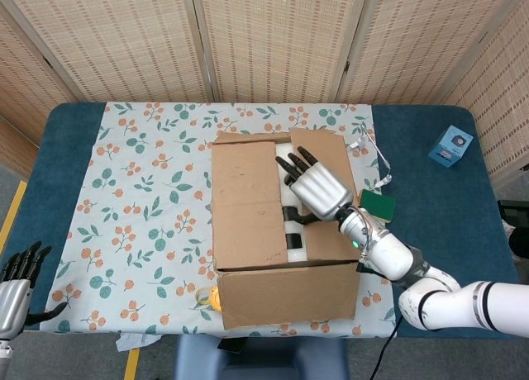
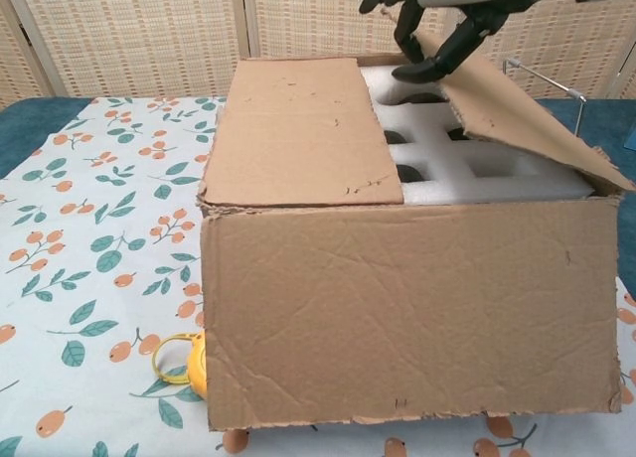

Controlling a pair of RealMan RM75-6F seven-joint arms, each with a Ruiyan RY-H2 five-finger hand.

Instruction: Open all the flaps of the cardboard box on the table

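box [image 2: 397, 308]: matt rough cardboard | insert [image 2: 467, 169]: white foam | hand [image 1: 318, 190]: glossy metal

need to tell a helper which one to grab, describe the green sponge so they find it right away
Start at the big cardboard box in the middle of the flowered tablecloth. Just off the box's right side, on the cloth's edge, lies the sponge: a small flat green square with a yellow rim, unlike the blue carton farther right.
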